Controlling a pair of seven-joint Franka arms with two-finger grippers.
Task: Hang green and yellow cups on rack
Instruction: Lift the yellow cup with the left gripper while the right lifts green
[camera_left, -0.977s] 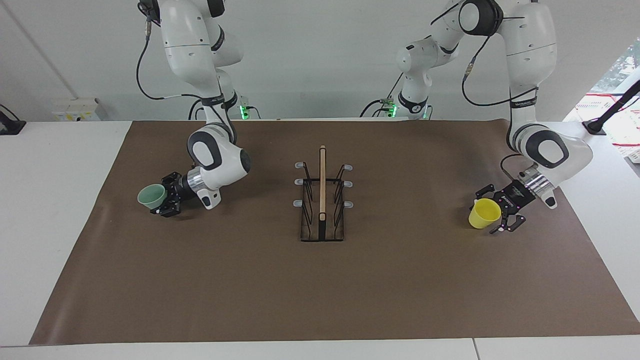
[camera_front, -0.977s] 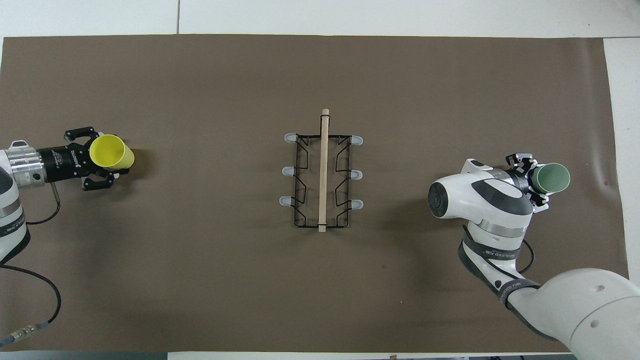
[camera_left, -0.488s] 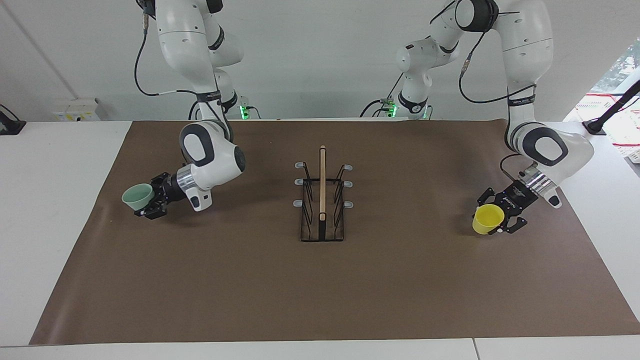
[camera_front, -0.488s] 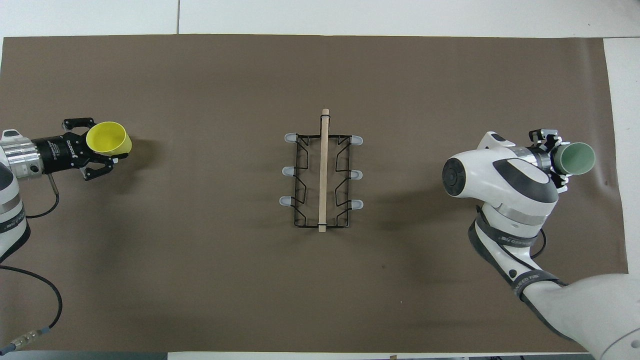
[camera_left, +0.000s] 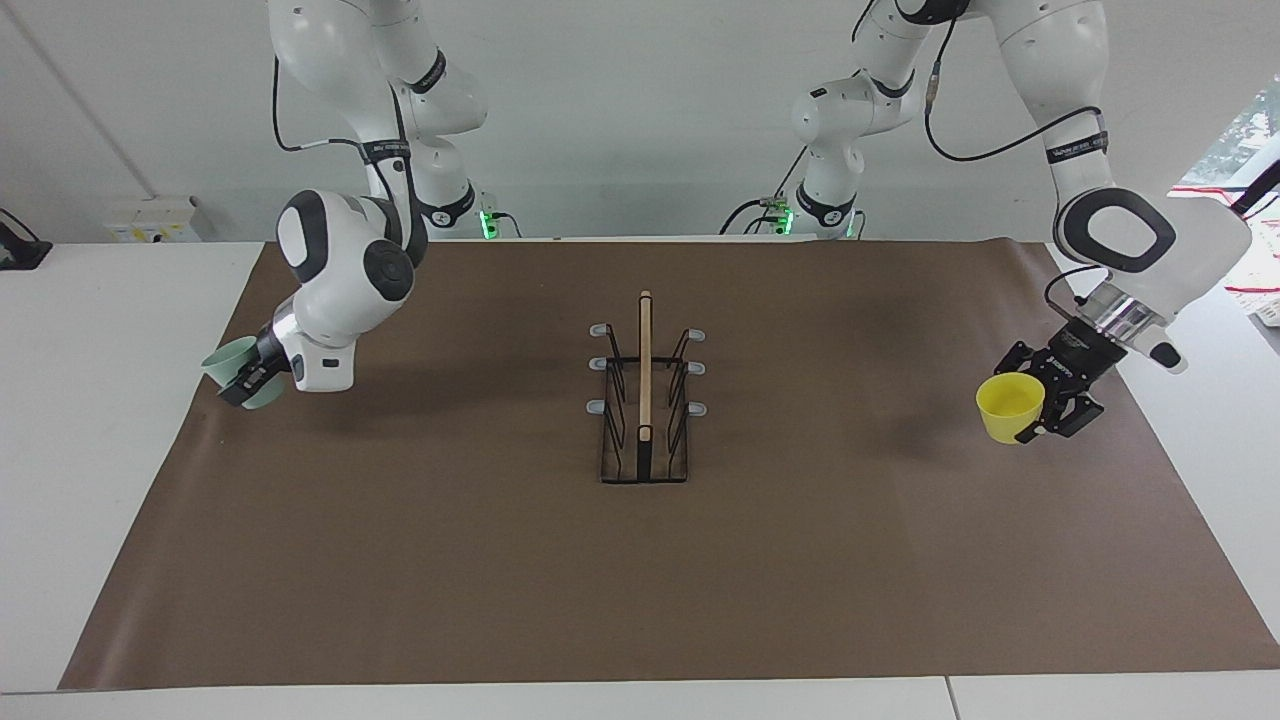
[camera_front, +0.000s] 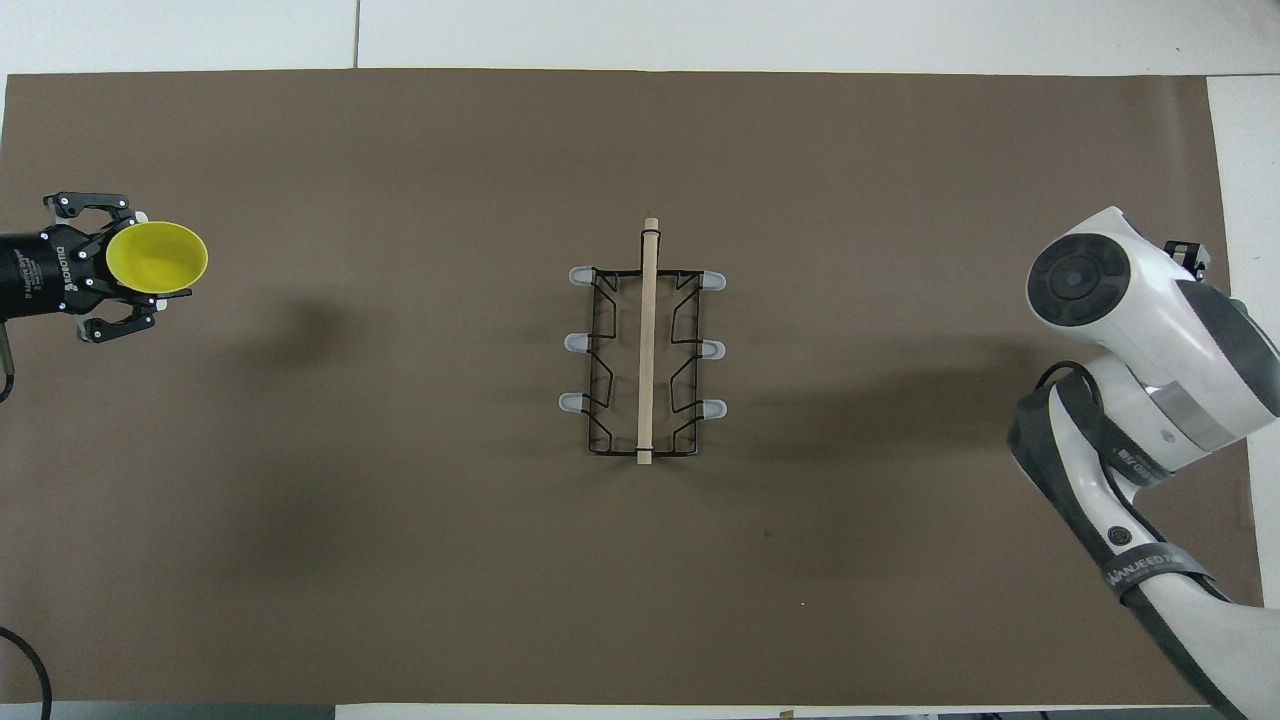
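You're looking at a white counter (camera_left: 90, 420) covered by a large brown mat (camera_left: 640, 580), plain white wall at the robots' end, green status lights at both arm bases. A window edge shows past the left arm's end of the counter.

The rack (camera_left: 645, 400) sits mid-mat, all six prongs bare.

Left gripper (camera_left: 1050, 395) is in the air over the mat's edge at the left arm's end, gripping the yellow cup (camera_left: 1010, 408) around its body, mouth tipped up. In the overhead view the same cup (camera_front: 157, 257) shows its open mouth.

Right gripper (camera_left: 250, 378) is in the air over the mat's edge at the right arm's end, clamped on the green cup (camera_left: 232, 362), which is half hidden by the wrist. Overhead view hides that cup under the arm.

Versus a second ago: both cups were low at the mat, the green one tilted in the right gripper, the yellow one not yet held between the left gripper's open fingers. Now both arms have lifted and swung outward, away from the rack. The yellow cup has gone from standing upright on the mat to held in the air. Rack hasn't moved.

Writing: white lettering on the left gripper's body, seen sideways and not clearly legible; the band on the right arm's forearm also carries white print you can't make out reliably.
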